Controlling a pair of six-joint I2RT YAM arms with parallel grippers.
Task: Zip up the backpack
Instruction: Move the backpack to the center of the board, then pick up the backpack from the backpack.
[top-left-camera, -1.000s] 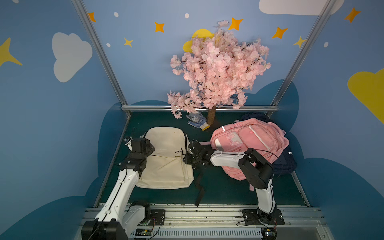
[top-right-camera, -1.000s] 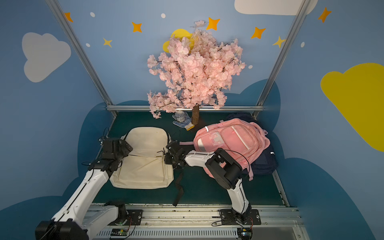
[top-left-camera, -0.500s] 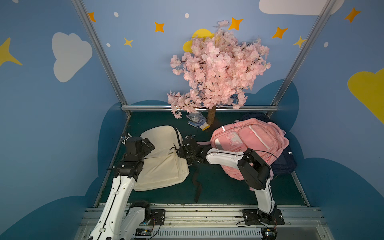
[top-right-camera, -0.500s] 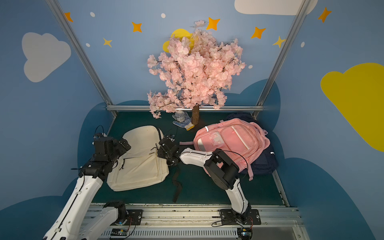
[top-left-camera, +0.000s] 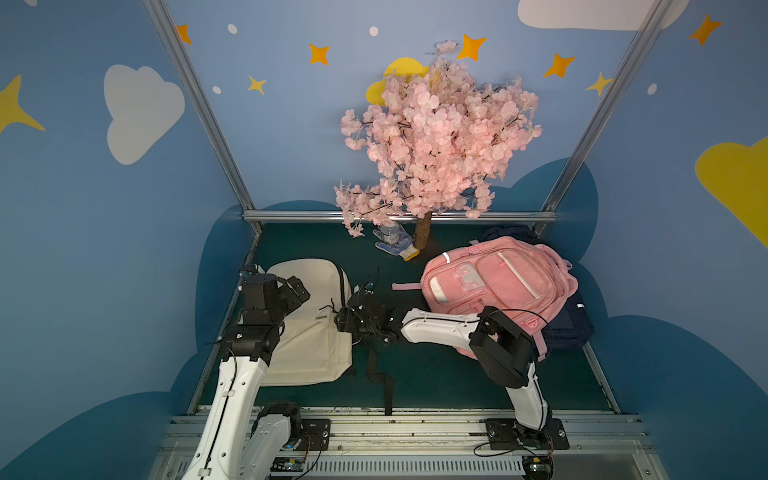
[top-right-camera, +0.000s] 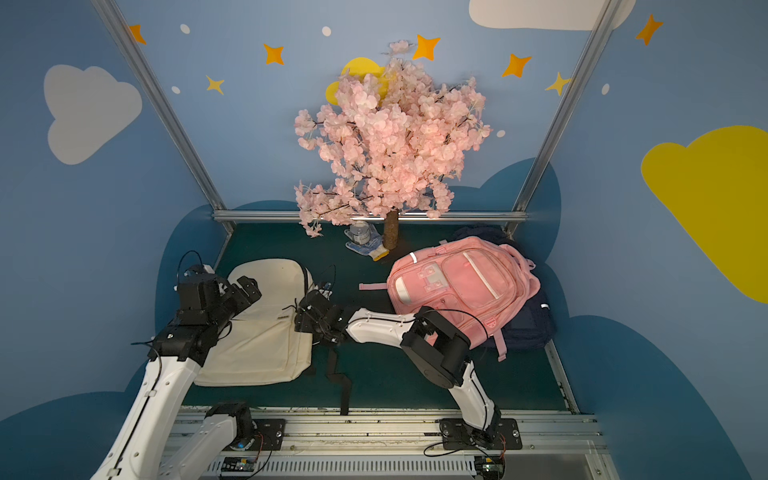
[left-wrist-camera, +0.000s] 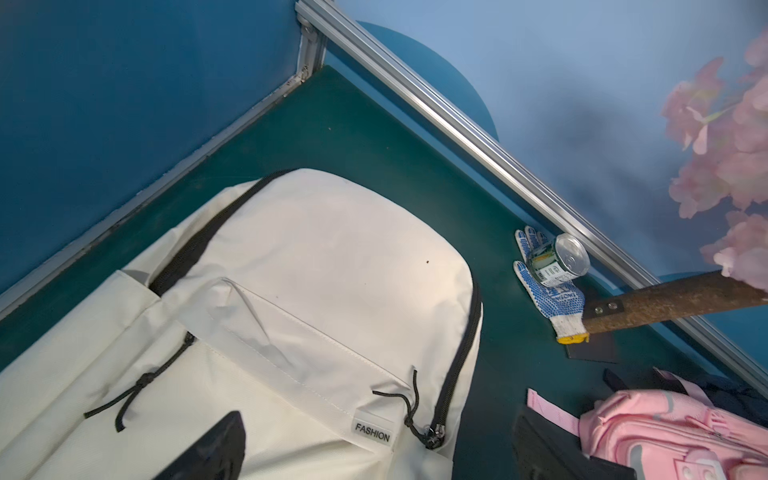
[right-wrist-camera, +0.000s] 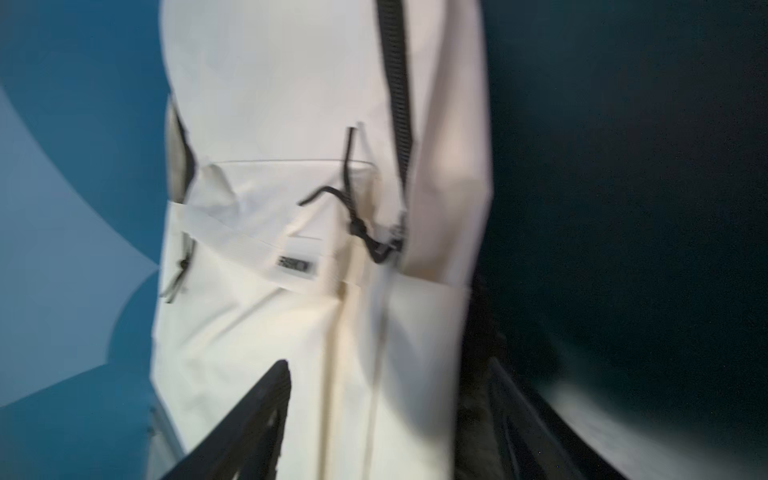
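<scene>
Now that your right tool has spread, dropping the zipper pull just ahead, the backpack looks zipped; your left tool hangs spread too.

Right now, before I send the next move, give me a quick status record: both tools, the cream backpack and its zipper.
left tool: open, over the cream backpack, holding nothing
right tool: open, at the bag's right edge
zipper pull: free, beside the FASHION label
main zipper: looks closed
pink backpack: apart, untouched
</scene>
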